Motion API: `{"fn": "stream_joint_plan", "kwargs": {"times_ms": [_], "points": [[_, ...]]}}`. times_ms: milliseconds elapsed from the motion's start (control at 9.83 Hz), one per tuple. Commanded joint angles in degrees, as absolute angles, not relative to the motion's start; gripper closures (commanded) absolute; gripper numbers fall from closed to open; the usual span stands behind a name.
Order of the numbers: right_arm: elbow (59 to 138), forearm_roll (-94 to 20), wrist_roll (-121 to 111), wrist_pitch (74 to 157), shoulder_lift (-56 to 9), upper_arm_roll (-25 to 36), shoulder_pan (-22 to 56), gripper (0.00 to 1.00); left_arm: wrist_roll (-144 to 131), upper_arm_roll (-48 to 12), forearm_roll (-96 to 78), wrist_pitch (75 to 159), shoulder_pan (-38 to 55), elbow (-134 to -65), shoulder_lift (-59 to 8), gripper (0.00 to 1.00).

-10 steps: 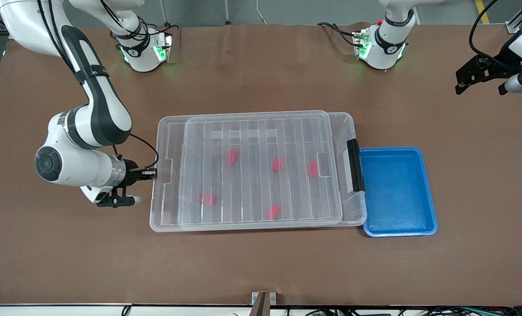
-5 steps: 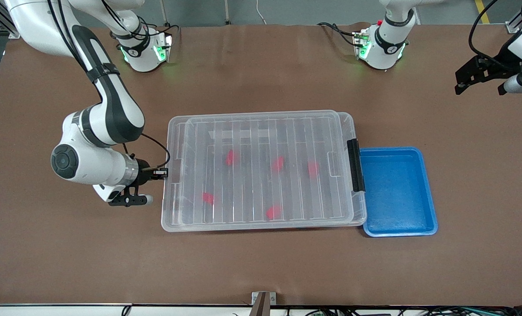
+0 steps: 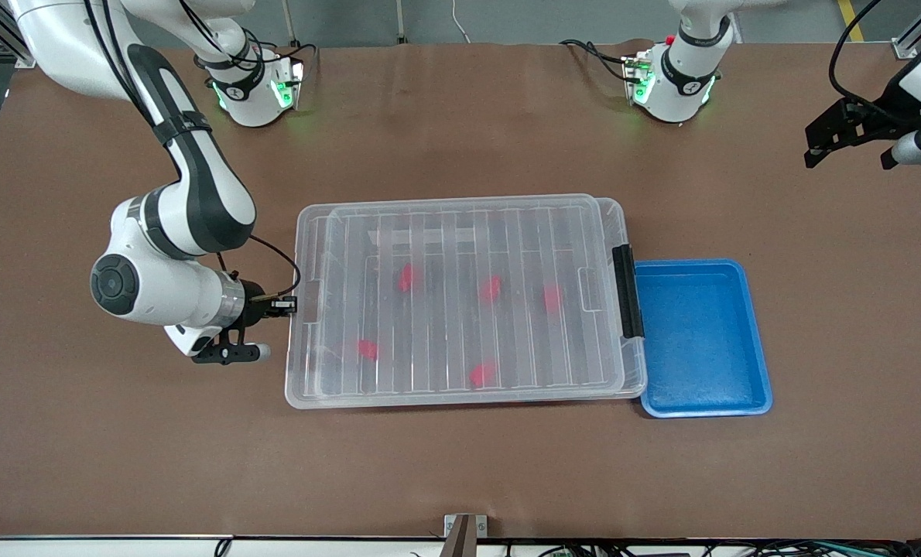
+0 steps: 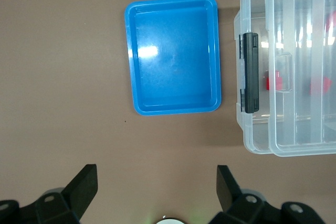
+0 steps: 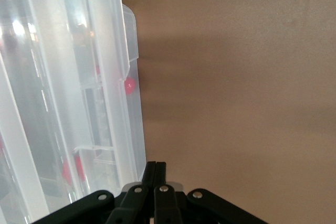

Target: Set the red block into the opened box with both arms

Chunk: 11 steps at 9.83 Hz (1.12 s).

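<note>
The clear box (image 3: 299,387) lies mid-table with its ribbed lid (image 3: 460,224) lying over it. Its black handle (image 3: 627,290) faces the left arm's end. Several red blocks, one of them (image 3: 408,277), lie inside under the lid; I cannot tell the task's red block from the others. My right gripper (image 3: 286,306) is shut with nothing in it, low at the box's short end toward the right arm's end, its tips (image 5: 156,165) right at the lid's edge (image 5: 128,72). My left gripper (image 3: 847,155) waits open and high over the table's left-arm end, empty (image 4: 156,174).
A blue tray (image 3: 700,340) sits empty against the handle end of the box, also in the left wrist view (image 4: 173,61). Both arm bases stand along the table's edge farthest from the front camera. Brown tabletop surrounds the box.
The right gripper moved toward the left arm's end with the lid sliding ahead of it, so the lid now overhangs less; it has stayed still for the last half second. The left gripper barely moved.
</note>
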State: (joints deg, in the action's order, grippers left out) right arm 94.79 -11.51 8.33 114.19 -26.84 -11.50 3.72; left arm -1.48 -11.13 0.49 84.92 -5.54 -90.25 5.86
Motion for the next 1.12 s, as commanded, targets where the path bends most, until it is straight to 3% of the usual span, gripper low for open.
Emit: {"fn": "stream_joint_plan", "kwargs": {"times_ms": [0, 102, 203, 508, 814, 1017], "points": [[94.1, -12.7, 9.1, 115.3, -28.1, -11.8, 4.6, 0.96, -0.7, -11.3, 0.8, 84.5, -5.3, -89.4, 4.3, 0.00], [93.7, -12.6, 8.9, 114.9, -27.9, -11.7, 4.1, 0.64, -0.7, -11.3, 0.8, 84.5, -5.4, -89.4, 4.2, 0.00], [93.6, -11.8, 8.5, 113.0, -26.6, -11.4, 3.0, 0.01, -0.7, -11.3, 0.8, 84.5, -5.4, -89.5, 4.2, 0.00], [93.4, -0.2, 9.0, 105.0, -15.1, -9.1, -1.0, 0.00, -0.7, -11.5, 0.9, 84.5, -5.0, -89.1, 3.7, 0.00], [93.3, 0.2, 9.0, 98.5, -5.0, -2.5, -2.9, 0.00, -0.7, -11.6, 0.9, 84.5, -5.0, -89.1, 3.7, 0.00], [90.5, -0.1, 8.0, 91.7, -1.9, 1.8, -3.0, 0.00, -0.7, -11.7, 0.8, 84.5, -5.0, -89.1, 3.7, 0.00]]}}
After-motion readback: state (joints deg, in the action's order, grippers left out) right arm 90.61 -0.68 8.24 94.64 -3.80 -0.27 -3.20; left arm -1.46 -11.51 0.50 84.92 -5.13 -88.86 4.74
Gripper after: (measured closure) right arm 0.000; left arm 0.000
